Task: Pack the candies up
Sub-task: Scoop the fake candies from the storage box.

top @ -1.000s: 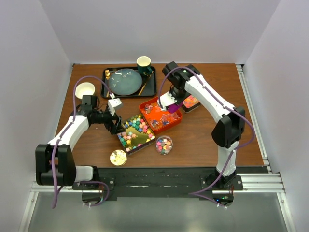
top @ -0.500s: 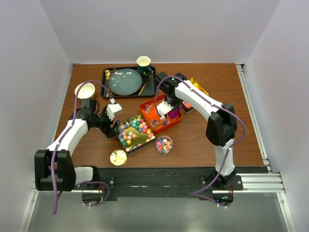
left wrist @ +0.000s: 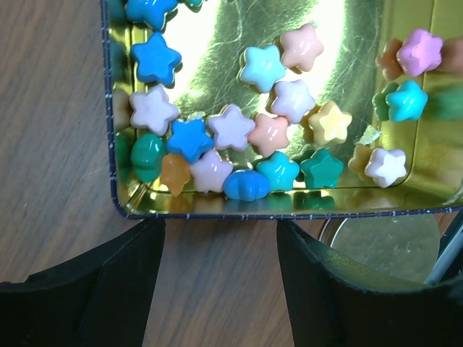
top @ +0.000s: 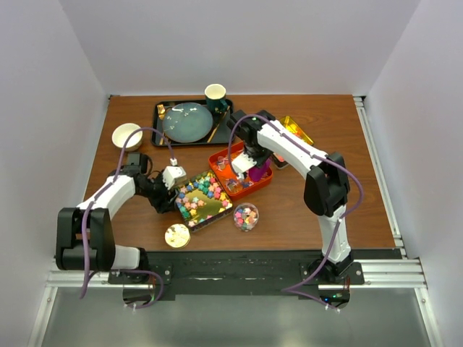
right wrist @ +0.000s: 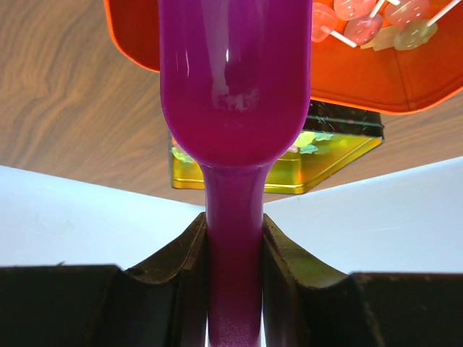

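Note:
Bright star-shaped candies (top: 204, 194) fill a square gold tin (top: 217, 215); in the left wrist view they (left wrist: 231, 126) lie close inside its rim (left wrist: 253, 213). My left gripper (top: 172, 194) is open and empty, its fingers (left wrist: 94, 289) just off the tin's left edge. My right gripper (top: 249, 163) is shut on the handle of a purple scoop (right wrist: 231, 94), held over an orange tray (top: 215, 165) of wrapped sweets (right wrist: 362, 18). A small round clear tub (top: 246, 216) holds mixed candies. The scoop's inside is hidden.
A round gold lid (top: 177, 235) lies near the front, left of the tub. A second gold tin (top: 295, 131) sits right of the orange tray. A black tray (top: 158, 134) with plate, a green cup (top: 215, 94) and a white bowl (top: 126, 135) stand at the back.
My left gripper has moved down and nearer, up against the gold tin's left edge. My right arm has come down a little, keeping the scoop over the orange tray.

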Controlling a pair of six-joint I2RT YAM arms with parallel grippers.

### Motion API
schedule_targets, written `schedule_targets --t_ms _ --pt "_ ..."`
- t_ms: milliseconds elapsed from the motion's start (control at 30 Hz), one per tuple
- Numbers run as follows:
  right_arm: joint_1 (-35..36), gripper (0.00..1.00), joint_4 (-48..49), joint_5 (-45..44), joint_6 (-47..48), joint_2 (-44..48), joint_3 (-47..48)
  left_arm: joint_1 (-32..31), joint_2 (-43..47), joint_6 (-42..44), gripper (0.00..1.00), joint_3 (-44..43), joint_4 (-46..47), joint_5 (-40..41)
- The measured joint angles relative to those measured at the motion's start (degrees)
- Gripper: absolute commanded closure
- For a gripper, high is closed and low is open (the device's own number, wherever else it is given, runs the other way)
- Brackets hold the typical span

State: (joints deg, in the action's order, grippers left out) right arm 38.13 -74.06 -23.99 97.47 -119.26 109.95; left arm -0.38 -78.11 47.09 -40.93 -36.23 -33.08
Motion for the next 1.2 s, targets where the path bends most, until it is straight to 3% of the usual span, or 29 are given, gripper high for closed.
schedule_targets --t_ms 700,1000,1200 --pt "3.17 1.00 -1.38 2.49 -8.79 -3.19 0.11 0.37 -5.38 0.35 0.31 -0.11 0.04 -6.14" --pt "4.24 1.00 -5.27 5.57 -16.13 -13.94 10.12 0.37 -5.38 -1.05 0.31 -0.11 0.04 -7.19" --pt "2.40 1.00 -6.14 9.70 -23.41 -14.99 12.28 0.37 -5.38 -1.33 0.31 -0.11 0.04 -7.17"
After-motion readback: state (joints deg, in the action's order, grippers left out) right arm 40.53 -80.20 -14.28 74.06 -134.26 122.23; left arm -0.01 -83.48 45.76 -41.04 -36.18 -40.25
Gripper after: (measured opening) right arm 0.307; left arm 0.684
